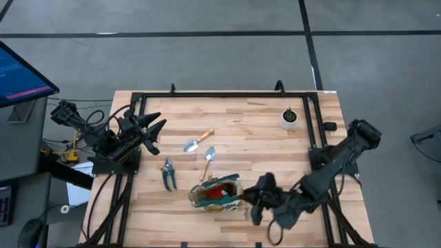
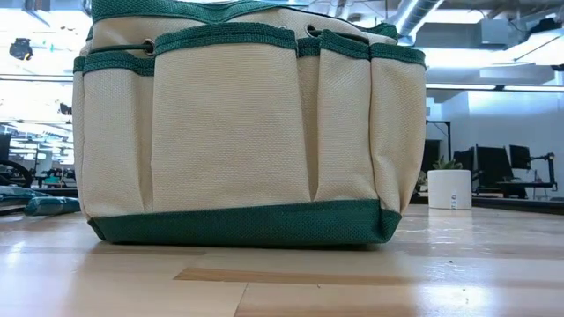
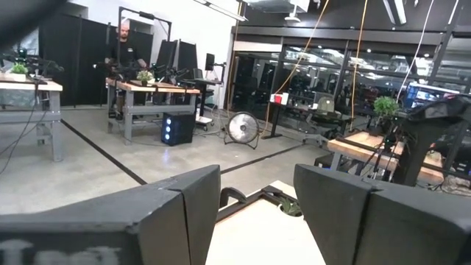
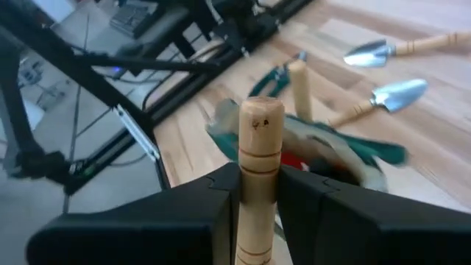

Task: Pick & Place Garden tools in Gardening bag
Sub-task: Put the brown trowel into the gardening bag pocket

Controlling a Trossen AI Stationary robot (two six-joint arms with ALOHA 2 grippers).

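The gardening bag (image 1: 215, 192), green and tan with a red inside, stands near the table's front edge; in the low view the gardening bag (image 2: 238, 123) fills the picture. A wooden handle (image 4: 298, 88) sticks up out of it. My right gripper (image 1: 252, 200) hangs at the bag's right end, shut on a wooden-handled garden tool (image 4: 260, 147). Two trowels (image 1: 198, 142) (image 1: 208, 158) and green-handled shears (image 1: 168, 173) lie flat on the table behind and left of the bag. My left gripper (image 1: 156, 128) waits open, raised at the table's left edge. My right gripper pinches the tool's wooden handle (image 4: 259, 193) between its two fingers (image 4: 213, 195), a little below the handle's free end (image 4: 262, 116). The handle stands across the fingers, and its free end juts up above them. The tool is lifted above the bag; the gripper hides its blade.
A small white pot with a plant (image 1: 289, 118) stands at the far right of the table, also the pot (image 2: 449, 188) in the low view. A black frame (image 1: 227, 95) rims the table. Bare wood lies between the trowels and the pot.
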